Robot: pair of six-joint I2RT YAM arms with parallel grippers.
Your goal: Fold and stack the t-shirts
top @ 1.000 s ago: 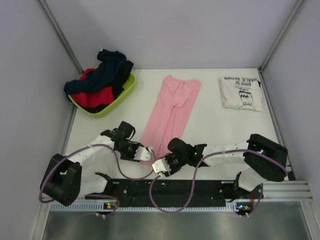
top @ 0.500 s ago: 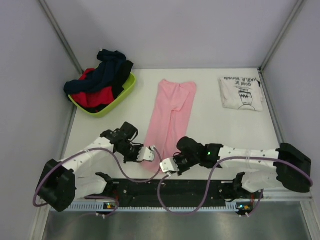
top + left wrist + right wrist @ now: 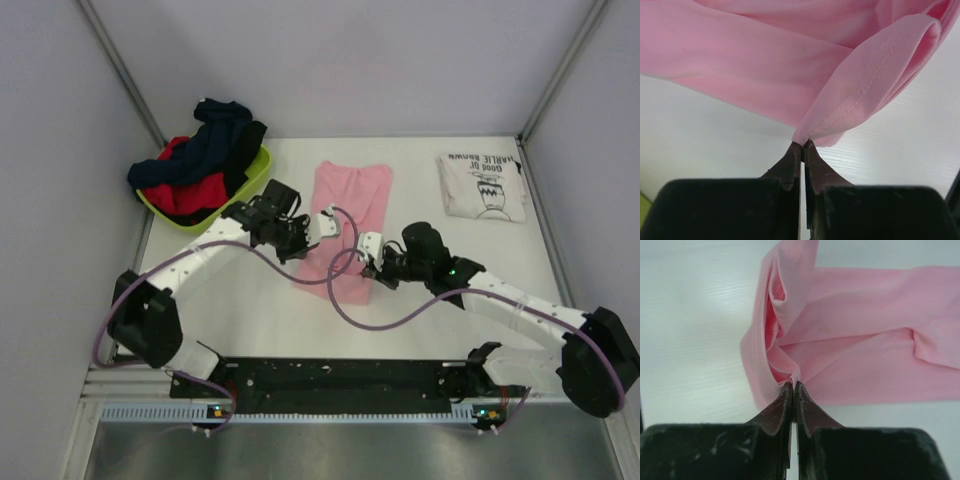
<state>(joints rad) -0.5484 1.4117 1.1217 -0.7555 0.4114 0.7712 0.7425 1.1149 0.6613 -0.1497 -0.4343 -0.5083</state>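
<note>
The pink t-shirt (image 3: 355,187) has been half doubled over — left claw (image 3: 802,145) and right claw (image 3: 792,385) each pinch its hem.

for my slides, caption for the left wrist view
Left gripper shut on a hemmed edge of the pink t-shirt above the white table.

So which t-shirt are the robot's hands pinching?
The plain light-pink cloth t-shirt mid-table: the left gripper and right gripper are both shut on its edge. The folded white cloth t-shirt with black lettering lies apart, untouched, at the far right.
</note>
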